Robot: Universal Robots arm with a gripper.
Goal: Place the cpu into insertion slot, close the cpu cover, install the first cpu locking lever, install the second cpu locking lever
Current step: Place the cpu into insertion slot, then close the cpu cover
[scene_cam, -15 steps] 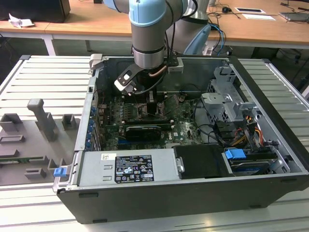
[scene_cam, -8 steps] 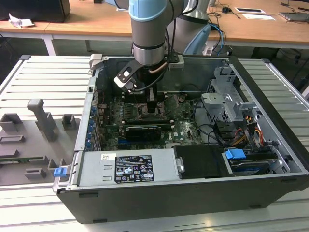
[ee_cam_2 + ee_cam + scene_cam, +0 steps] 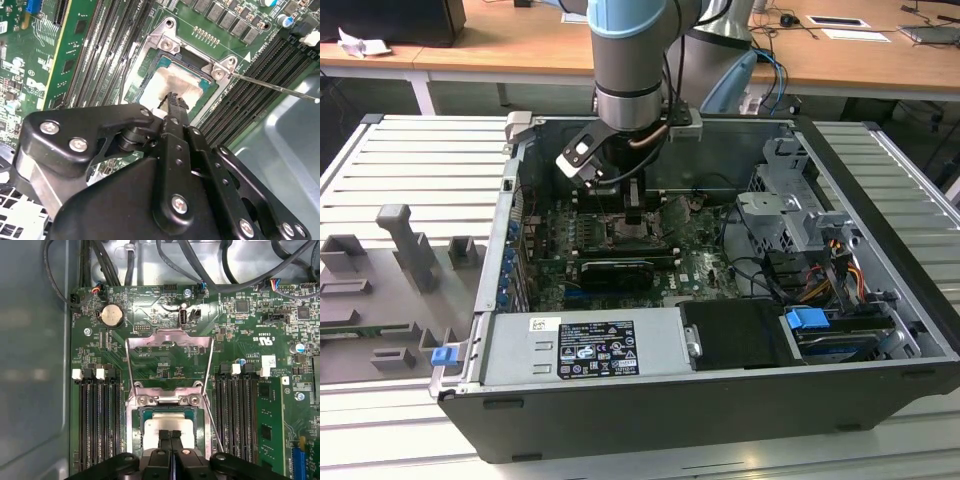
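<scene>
One pincer [image 3: 171,433] – clenched, fingertips together on nothing – I see in the first wrist view over the cpu [image 3: 152,432], seated in the insertion slot [image 3: 132,435]; cpu cover [image 3: 170,338] swung open

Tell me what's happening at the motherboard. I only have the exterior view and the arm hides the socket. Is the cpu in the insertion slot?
Observer: Yes. In the first wrist view the cpu lies flat in the insertion slot, silver face up.
Operator: And the cpu cover?
Observer: The cpu cover stands open, folded back away from the insertion slot, so nothing covers the cpu.
Operator: Where is the gripper?
Observer: The gripper is shut and sits right over the cpu's face. I cannot tell whether it touches it.
</scene>
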